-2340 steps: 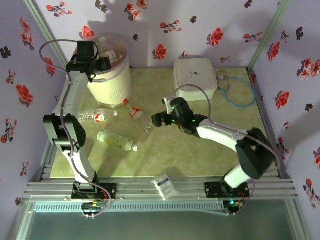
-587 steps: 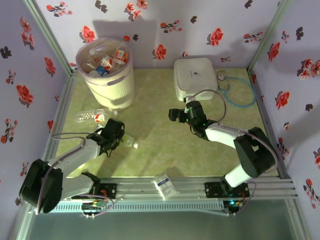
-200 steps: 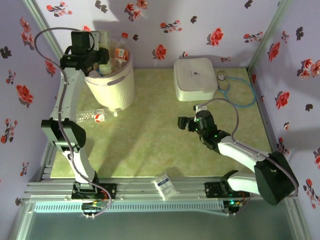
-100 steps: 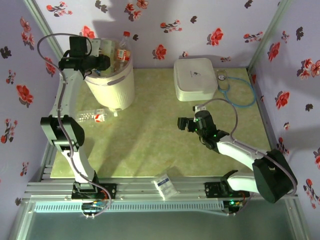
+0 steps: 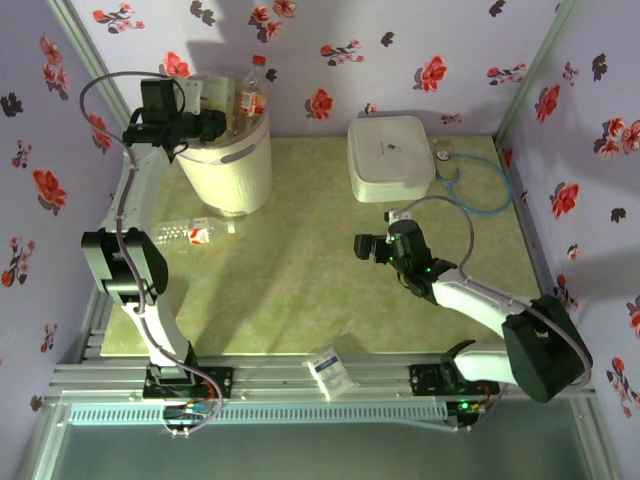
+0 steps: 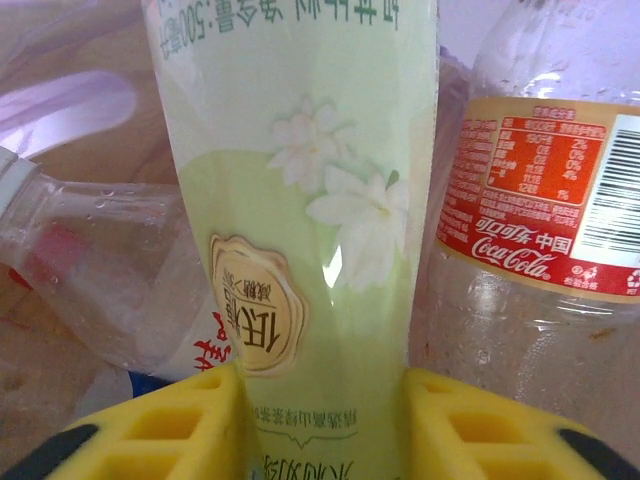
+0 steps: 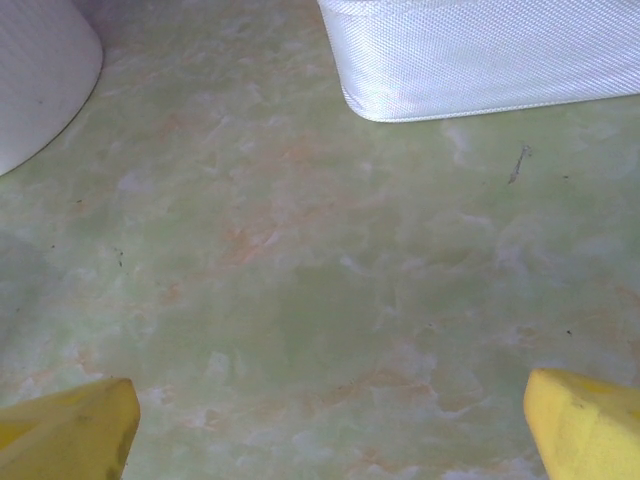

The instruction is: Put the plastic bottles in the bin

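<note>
**A:** What has the left gripper (image 5: 218,124) got?

**B:** The greenish bottle (image 6: 300,220). In the wrist view it stands upright between the yellow fingers (image 6: 160,430), with a pad against each side. The jaws are narrow and closed on it. The bottle runs from 6 o'clock straight up to 12.

**A:** Where is that on the table (image 5: 330,300)?

**B:** At 11 o'clock, at the mouth of the bin (image 5: 228,178). A cola bottle (image 6: 540,230) is just beside the held one at its 3 o'clock. A clear bottle (image 6: 100,260) lies tilted at its 9. From above, a red-capped bottle (image 5: 255,90) sticks up past the bin's rim at 1 o'clock.

**A:** And the right gripper (image 5: 360,247)?

**B:** Its jaws are wide, with nothing between them, low over bare table near the middle. The bin is at its 10 o'clock, well apart. The white box (image 5: 390,158) is near, between its 12 and 1.

**A:** Any bottle outside the bin?

**B:** Yes, a fallen bottle (image 5: 180,234) lies on its side near the bin, at the bin's 7 o'clock. That is 9 o'clock from the right gripper and well apart from it.
</note>
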{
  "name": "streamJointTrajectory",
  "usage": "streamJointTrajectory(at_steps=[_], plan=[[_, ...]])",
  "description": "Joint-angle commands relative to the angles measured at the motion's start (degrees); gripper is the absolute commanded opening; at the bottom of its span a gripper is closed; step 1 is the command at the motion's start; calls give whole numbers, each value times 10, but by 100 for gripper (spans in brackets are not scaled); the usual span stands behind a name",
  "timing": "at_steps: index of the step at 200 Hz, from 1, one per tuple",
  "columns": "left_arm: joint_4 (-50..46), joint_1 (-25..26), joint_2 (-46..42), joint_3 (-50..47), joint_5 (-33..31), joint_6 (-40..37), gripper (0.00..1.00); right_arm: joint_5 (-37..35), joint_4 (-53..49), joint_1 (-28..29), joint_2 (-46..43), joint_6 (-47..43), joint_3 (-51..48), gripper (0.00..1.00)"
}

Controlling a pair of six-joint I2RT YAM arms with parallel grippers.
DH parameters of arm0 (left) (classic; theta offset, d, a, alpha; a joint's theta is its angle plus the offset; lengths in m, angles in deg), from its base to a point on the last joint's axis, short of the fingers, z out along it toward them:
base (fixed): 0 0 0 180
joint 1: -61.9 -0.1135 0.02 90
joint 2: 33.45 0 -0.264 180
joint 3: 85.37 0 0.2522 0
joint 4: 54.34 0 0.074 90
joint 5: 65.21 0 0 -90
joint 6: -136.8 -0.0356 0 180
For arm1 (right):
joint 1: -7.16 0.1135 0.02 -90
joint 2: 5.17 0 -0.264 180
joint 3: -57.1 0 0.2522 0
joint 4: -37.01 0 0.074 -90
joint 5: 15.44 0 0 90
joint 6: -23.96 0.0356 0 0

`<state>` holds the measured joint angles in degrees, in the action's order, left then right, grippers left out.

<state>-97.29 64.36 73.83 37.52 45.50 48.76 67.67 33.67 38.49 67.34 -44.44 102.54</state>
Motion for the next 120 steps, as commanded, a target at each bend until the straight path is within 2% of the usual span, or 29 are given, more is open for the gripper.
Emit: streamJointTrajectory(at_steps=[1,55,91,120], plan=[[-62,0,-7,22,-6,15,50,9,10,-4,12,9,14,99],[-139,0,-41,123,-65,40,77,14,14,-4,22,5,18,99],[-170,-10,-105,99,-169,85,81,16,20,-4,23,11,12,99],[-144,-43,-207,-25,-203,174,80,8,20,-4,25,4,8,99]])
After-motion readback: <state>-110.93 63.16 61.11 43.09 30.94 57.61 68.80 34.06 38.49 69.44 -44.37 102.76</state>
